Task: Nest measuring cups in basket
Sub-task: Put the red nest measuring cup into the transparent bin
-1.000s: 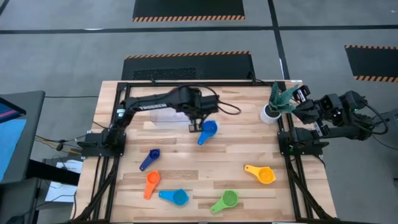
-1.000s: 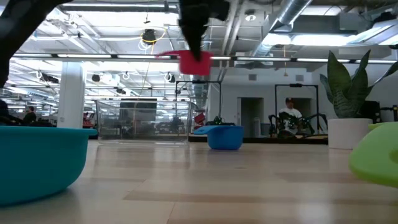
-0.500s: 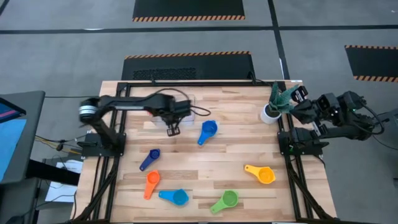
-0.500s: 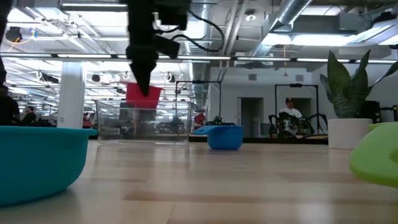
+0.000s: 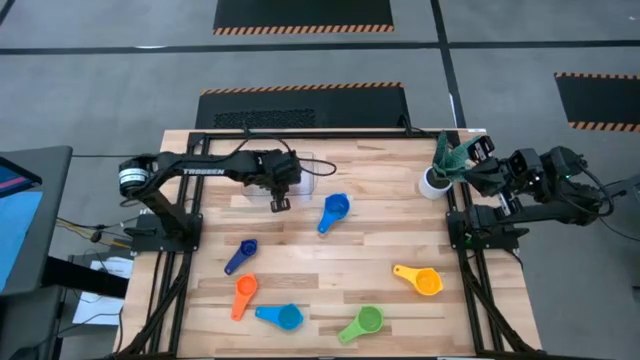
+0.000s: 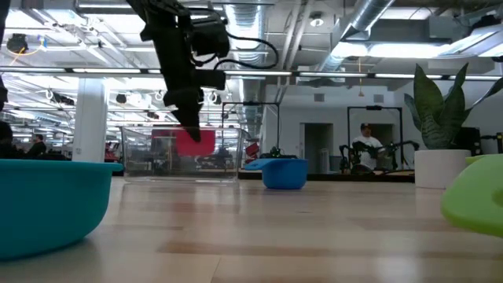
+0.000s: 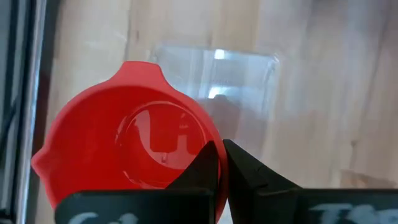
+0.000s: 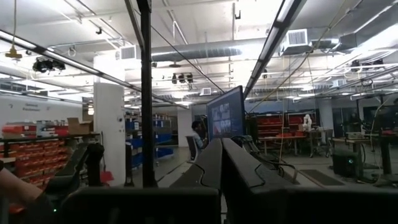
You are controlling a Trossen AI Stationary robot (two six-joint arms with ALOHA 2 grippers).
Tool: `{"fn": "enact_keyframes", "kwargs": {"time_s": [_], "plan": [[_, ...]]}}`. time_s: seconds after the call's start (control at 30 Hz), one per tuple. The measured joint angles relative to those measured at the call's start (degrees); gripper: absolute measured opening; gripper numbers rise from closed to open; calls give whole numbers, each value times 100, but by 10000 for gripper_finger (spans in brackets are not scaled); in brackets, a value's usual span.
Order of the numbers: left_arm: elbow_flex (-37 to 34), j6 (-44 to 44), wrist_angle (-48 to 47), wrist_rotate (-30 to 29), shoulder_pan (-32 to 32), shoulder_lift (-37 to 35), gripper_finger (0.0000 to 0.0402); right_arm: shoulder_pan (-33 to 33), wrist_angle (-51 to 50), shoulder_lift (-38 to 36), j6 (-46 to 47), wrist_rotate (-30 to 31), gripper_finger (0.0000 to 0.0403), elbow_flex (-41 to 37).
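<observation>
My left gripper is shut on the red measuring cup and hangs over the clear basket. In the low view the red cup shows behind the basket's clear wall. On the table lie the blue cup, dark blue cup, orange cup, light blue cup, green cup and yellow cup. My right gripper is shut and waits high over the table's right edge. My left gripper pinches the red cup by its rim wall between the two fingers, coming from above and pointing down. The cup sits mouth up below the fingers, lowered between the basket's walls. It seems to hang above the basket's floor.
A white plant pot with a green plant stands at the table's far right corner, close to my right arm. The middle of the table between the blue cup and the yellow cup is bare wood. A person sits in the room far behind.
My left gripper carried the red cup from beside the blue cup toward the table's left and down. The cup went from high above the table down between the basket's walls. The gripper stayed shut on it.
</observation>
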Motion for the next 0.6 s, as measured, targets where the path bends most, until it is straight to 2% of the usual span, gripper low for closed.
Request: {"fn": "enact_keyframes", "kwargs": {"time_s": [0.47, 0.6], "plan": [[-33, 1281, 297, 458, 112, 91, 0, 0, -189, 34, 0, -2, 25, -2], [-45, 1217, 292, 486, 109, 91, 0, 0, -203, 34, 0, -4, 21, -2]]}}
